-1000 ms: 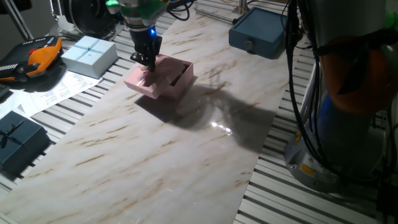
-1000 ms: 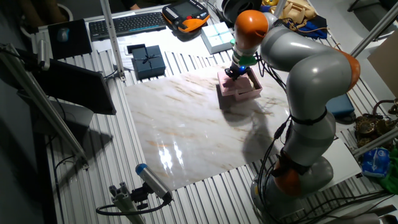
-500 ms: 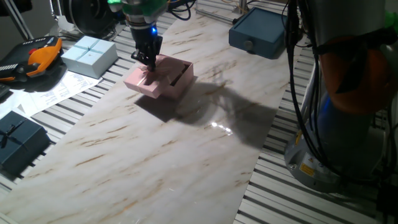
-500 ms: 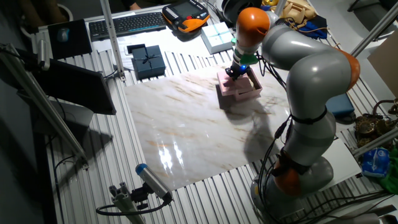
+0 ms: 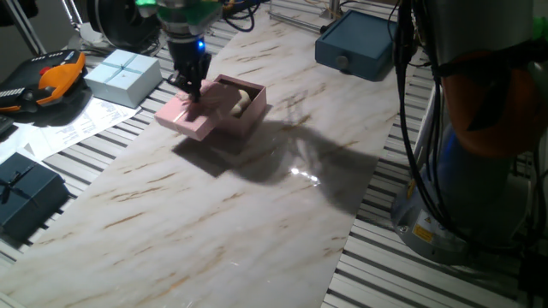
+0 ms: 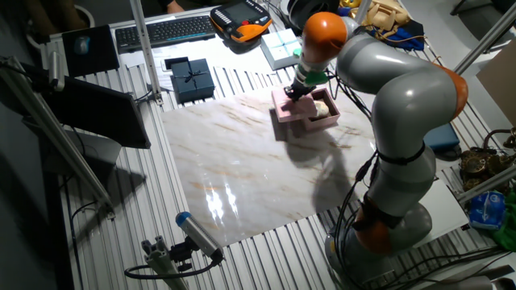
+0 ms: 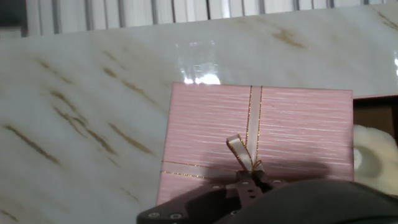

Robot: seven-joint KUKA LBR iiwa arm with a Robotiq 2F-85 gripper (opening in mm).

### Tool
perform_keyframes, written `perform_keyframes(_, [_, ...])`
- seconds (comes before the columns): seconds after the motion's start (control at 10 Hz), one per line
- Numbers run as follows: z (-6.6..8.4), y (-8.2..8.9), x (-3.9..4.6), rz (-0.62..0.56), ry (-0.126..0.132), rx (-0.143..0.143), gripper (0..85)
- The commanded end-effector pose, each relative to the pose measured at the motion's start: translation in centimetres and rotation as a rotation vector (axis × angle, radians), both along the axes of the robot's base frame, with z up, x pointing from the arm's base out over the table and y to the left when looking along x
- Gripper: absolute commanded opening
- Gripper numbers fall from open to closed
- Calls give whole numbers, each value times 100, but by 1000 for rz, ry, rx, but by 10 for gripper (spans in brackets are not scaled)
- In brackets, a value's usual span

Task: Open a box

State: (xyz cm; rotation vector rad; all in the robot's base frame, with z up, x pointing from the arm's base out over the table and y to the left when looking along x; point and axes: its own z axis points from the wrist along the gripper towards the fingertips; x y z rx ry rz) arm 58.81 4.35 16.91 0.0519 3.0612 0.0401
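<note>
Gripper (image 5: 190,88): I logged it clamped on the bow (image 7: 244,157) of the lid (image 5: 186,115), fingers pinched together on the ribbon in the hand view. Lid: pale pink, gold ribbon crossed over its top, held off to one side of the box (image 5: 242,109) and overlapping its edge, so that most of the box's mouth stood uncovered. Box: pale pink, square, sitting on the marble board (image 5: 257,205) towards its far end in one fixed view, just beside the gripper. Contents: one pale, cream-coloured lump (image 5: 243,100) lying inside against the dark interior; I could not tell what it was. Same lump seen at the right edge of the hand view (image 7: 373,158) and in the other fixed view (image 6: 322,108). Elsewhere I noted a light blue box (image 5: 123,76) well apart.
</note>
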Motion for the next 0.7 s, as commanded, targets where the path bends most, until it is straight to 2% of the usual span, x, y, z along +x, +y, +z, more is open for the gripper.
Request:
perform_keyframes(0.0, [-6,94,-1,-2,-3,6,0])
perform_keyframes(0.2, [-33,301,-5,3,-3,-6,0])
perform_keyframes(0.6, [-242,519,-31,20,12,9,0])
